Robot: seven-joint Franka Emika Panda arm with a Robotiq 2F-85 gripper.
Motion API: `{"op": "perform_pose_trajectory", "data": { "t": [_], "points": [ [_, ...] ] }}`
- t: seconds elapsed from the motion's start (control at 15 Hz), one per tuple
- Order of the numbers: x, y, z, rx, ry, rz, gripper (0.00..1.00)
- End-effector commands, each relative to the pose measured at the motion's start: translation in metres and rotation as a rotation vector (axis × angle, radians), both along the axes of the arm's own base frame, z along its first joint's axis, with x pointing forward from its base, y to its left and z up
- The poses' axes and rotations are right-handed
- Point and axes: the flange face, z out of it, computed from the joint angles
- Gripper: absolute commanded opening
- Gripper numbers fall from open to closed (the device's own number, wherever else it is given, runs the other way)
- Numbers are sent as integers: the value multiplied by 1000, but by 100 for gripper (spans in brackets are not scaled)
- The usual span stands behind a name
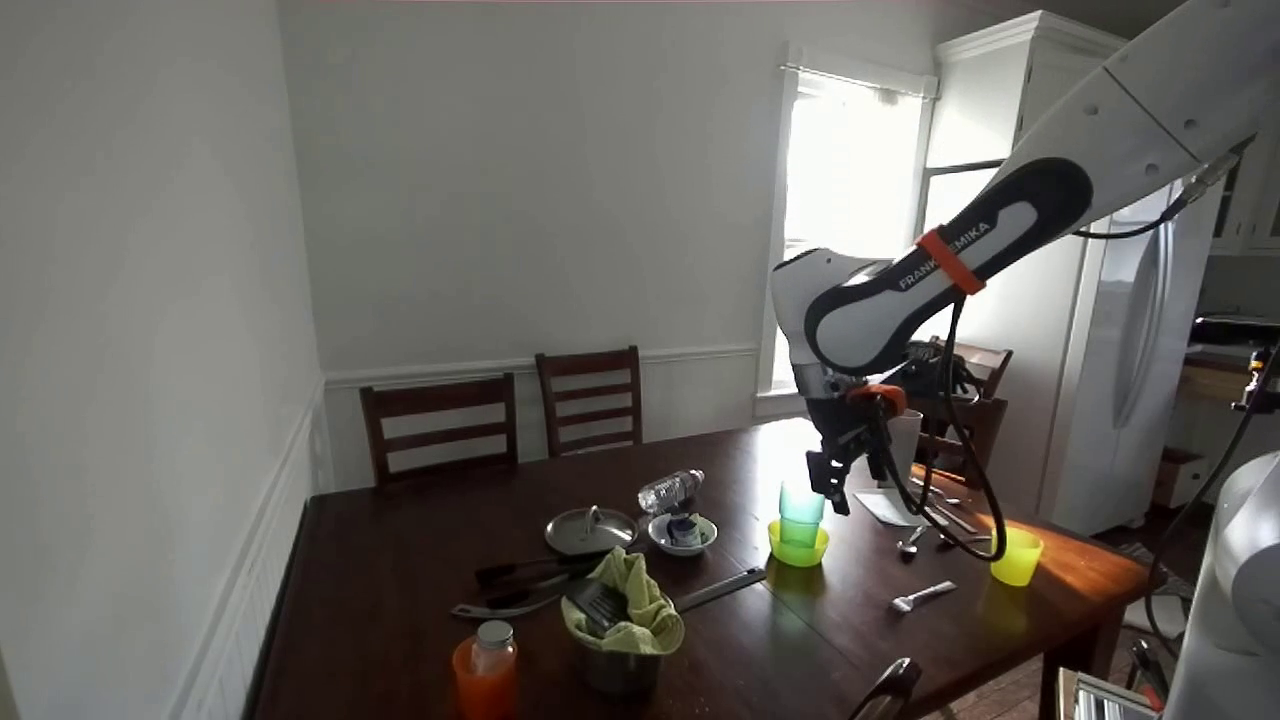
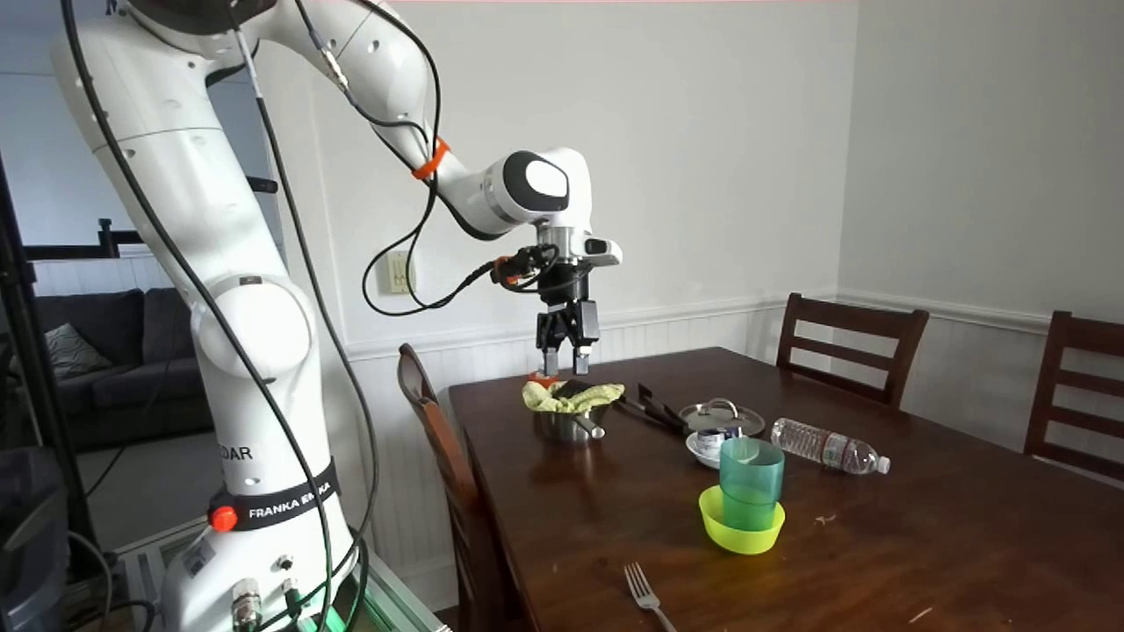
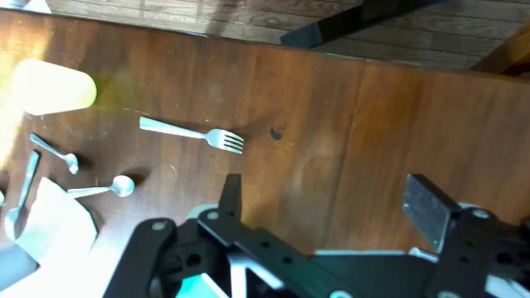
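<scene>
Over the table (image 2: 878, 562) my arm (image 2: 395, 88) hangs, its gripper (image 3: 325, 200) spread wide and holding nothing.
Working well here, I judge, means slow moves with the gripper kept plumb, since the jaws hide much of what lies beneath them in the wrist view. A steel pot (image 2: 551, 428), stuffed with cloth (image 2: 549, 399), stands near the robot-side edge toward a corner; its long handle (image 1: 720, 590) juts inward where a low sweep could catch it. A clear bottle (image 2: 812, 441) lies nearer the opposite edge. The teal tumbler (image 2: 751, 474), upright inside a yellow-green bowl (image 2: 742, 542), sits away from every edge and looks easy to topple. The fork (image 3: 190, 133) lies flat near the robot-side edge, a spoon (image 3: 123, 186) farther in; the gripper touches neither tumbler nor fork, its nearest neighbours as far as I can tell.
</scene>
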Motion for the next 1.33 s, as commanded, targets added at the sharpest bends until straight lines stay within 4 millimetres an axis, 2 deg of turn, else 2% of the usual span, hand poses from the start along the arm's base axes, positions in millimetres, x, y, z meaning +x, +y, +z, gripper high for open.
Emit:
{"op": "perform_pose_trajectory", "data": {
  "t": [0.0, 0.13, 0.4, 0.47, 0.87, 1.27],
  "points": [
    [-3, -5, -8, -5, 18, -14, 100],
    [-4, -7, -16, -1, 35, -19, 100],
    [-2, -5, -12, -4, 27, -13, 100],
    [-4, -16, -29, -103, 34, -75, 100],
    [-29, -43, -95, -202, 106, -104, 100],
    [-47, -58, -143, -231, 49, -77, 100]
  ]
}}
